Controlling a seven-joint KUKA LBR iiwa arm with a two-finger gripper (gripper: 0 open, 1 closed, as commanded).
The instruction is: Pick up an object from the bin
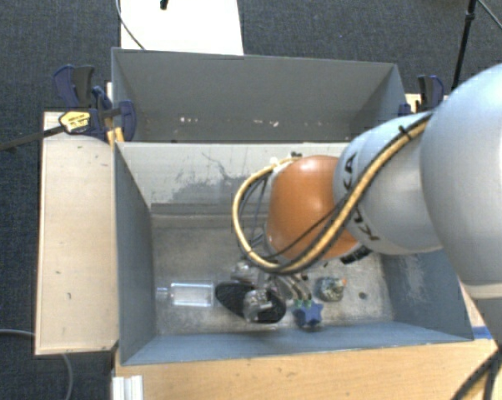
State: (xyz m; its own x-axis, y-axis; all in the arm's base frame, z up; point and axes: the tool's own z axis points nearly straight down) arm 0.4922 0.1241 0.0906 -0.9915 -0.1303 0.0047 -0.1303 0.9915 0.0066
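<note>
Currently, the bin (134,248) is a grey sheet-metal trough with sloped walls. Its floor is dull and scuffed, and pale scratches mark its back wall. The arm (459,165), a smooth, glossy pale-grey casing, enters from the right side of the camera view. A rounded orange cover (305,202) with a smooth surface sits at the wrist. Braided yellow-and-black cables (244,223) loop around the left side of the cover and run down toward the tool.

The gripper (266,298) is a small cluster of bright metal parts. It is low in the bin, near the front wall and roughly at mid-width. Whether it is spread or clenched cannot be determined from this view.

A black object (231,295), matte and with a rounded, irregular outline, lies on the floor at the front of the bin. It sits directly against the left side of the gripper, and part of it passes beneath the metal parts. Whether it is grasped cannot be determined.

A clear, box-shaped plastic container (184,294) lies flat to the left of the black object, apart from it. A small blue piece (308,315) lies just to the right of the gripper. A small round greenish item (328,288) rests near the blue piece, further right.
</note>
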